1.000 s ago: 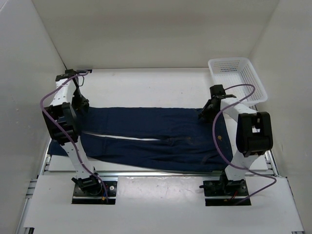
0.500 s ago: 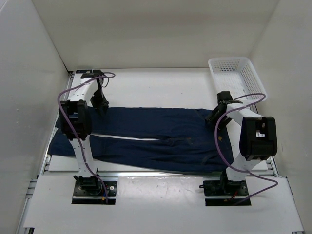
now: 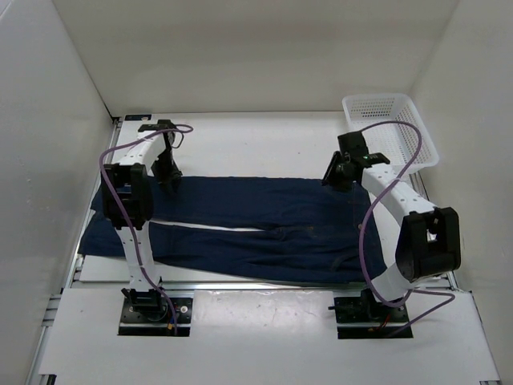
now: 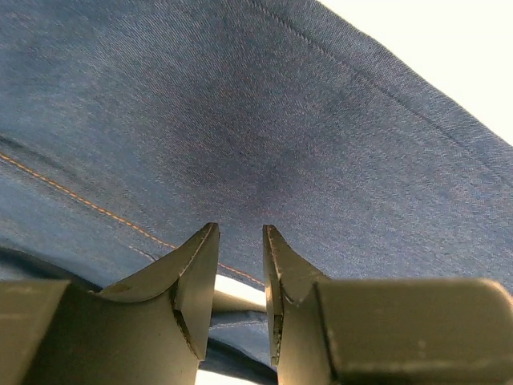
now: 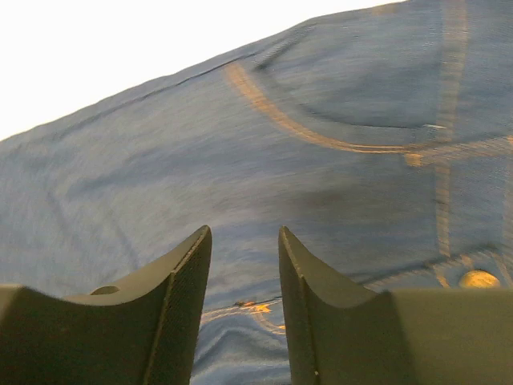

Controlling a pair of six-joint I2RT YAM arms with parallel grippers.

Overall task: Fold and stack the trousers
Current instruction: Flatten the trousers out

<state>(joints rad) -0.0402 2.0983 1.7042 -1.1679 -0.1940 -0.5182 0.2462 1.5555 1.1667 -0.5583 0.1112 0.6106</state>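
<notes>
The trousers [image 3: 256, 220] lie flat across the bench [image 3: 256, 144], directly beneath both grippers: a leg under the left gripper [image 3: 169, 178], the waist end under the right gripper [image 3: 335, 178]. Only the right wrist view resolves pocket stitching [image 5: 321, 136] and a rivet [image 5: 478, 278]. Each gripper's jaws stand narrowly apart, clamping nothing.

trousers [image 3: 256, 210] flat across tabletop [image 3: 256, 144], waist right, legs left | basket [image 3: 398, 128] far-right corner, behind trousers, apart | left gripper [image 3: 171, 183] above far leg | right gripper [image 3: 333, 178] above waist's far edge
</notes>
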